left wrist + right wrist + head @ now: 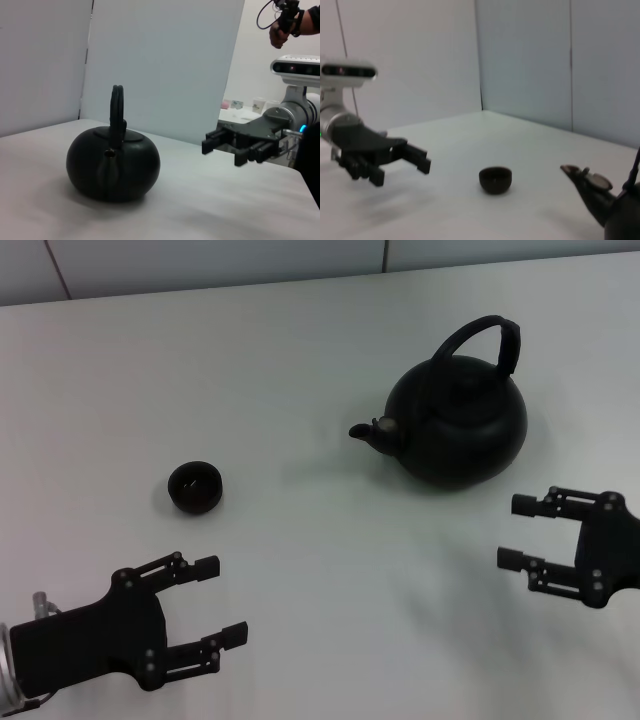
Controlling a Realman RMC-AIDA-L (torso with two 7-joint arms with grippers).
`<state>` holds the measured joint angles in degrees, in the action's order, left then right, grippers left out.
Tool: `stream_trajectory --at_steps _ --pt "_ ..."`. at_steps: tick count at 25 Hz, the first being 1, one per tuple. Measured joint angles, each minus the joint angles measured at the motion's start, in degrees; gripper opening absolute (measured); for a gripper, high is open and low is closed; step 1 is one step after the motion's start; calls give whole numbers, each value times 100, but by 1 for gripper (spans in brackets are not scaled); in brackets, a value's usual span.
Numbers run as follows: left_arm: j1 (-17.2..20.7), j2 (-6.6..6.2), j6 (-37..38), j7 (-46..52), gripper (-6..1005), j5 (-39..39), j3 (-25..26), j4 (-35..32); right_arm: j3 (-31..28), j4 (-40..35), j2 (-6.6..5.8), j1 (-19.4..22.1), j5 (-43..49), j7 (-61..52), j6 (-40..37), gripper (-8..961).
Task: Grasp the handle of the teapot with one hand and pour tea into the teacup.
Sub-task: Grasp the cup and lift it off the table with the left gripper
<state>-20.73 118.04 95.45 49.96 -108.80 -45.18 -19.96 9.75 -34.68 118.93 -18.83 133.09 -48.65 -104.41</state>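
The matte black teapot (460, 430) stands at the right back of the white table, its spout (365, 431) turned toward the middle. The arched handle (487, 337) stands upright over the lid. The small black teacup (195, 487) sits alone at the left. My right gripper (512, 532) hovers open just in front of the teapot, apart from it, holding nothing. At the front left my left gripper (222, 600) is open and empty, nearer me than the teacup. The left wrist view shows the teapot (114, 165), the handle (117, 111) and the right gripper (206, 142). In the right wrist view are the teacup (495, 179), the spout (580, 176) and the left gripper (422, 159).
The white table (320, 350) ends at a pale wall along the back. A wide bare stretch lies between the teacup and the teapot. A person's bare hand (285, 25) shows far behind the table in the left wrist view.
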Motion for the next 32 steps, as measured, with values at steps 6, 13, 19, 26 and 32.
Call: stream_trajectory --at_steps 6,13,19,26,32 --pt "-44 5 -65 40 798 1 -26 -4 0 54 6 -11 68 139 99 631" --pt "-45 7 -183 43 798 1 -31 -7 28 63 6 -9 94 256 188 631" --pt "-53 7 -187 55 798 1 -34 -8 244 63 6 -7 101 281 326 631" --pt "-54 17 -187 58 798 0 -22 16 246 61 6 -24 101 285 336 632" --pt "-54 15 -186 58 798 0 -5 28 246 143 6 -75 100 287 336 631"
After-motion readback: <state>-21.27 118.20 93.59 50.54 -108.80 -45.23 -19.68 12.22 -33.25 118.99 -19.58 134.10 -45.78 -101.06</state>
